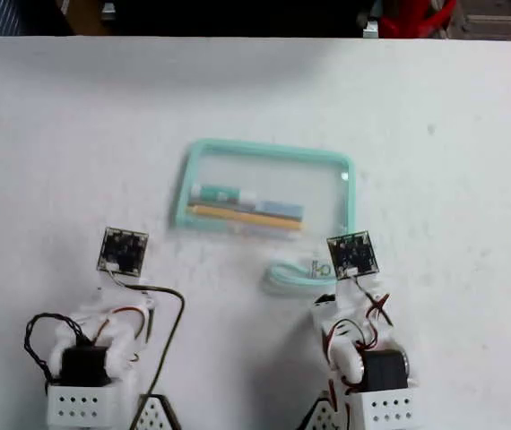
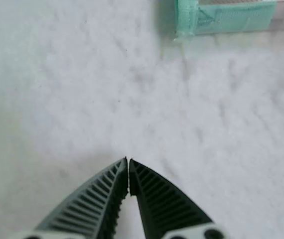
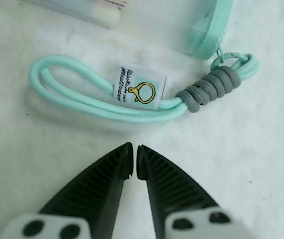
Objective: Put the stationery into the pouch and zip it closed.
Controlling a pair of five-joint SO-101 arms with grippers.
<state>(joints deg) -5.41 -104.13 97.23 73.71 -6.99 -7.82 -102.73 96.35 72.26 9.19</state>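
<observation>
1. The pouch (image 1: 269, 184) lies flat near the middle of the table (image 1: 435, 107). It is clear with a mint-green border all around, and its long sides run across the high view.
2. The stationery (image 1: 246, 213) is inside the pouch: a few long thin pieces lying side by side along the long side nearer to the arms (one piece is yellow, another is pale blue and white). Whether the zip is closed, I cannot tell.
3. A mint-green cord (image 3: 97, 99) is fixed by a small ring (image 3: 227, 62) to the pouch's corner on the right arm's side. It lies on the table as a flat double loop just beside the pouch's near edge. It is bound close to the ring by a grey wrap (image 3: 209, 89) and carries a white label (image 3: 138, 89).
4. The right gripper (image 3: 134, 160) is near this cord and points at the middle of the loop, but it does not touch it. Its two dark ribbed fingers are almost together, with only a thin slit between the tips, and they hold nothing.
5. The left gripper (image 2: 128, 172) is over bare table, apart from the pouch, with one green corner of the pouch ahead of it. Its fingers are also together, the tips touching, with nothing between them.
6. In the high view the left arm (image 1: 85, 358) and the right arm (image 1: 363, 358) sit at the near edge of the table, well apart from each other.
</observation>
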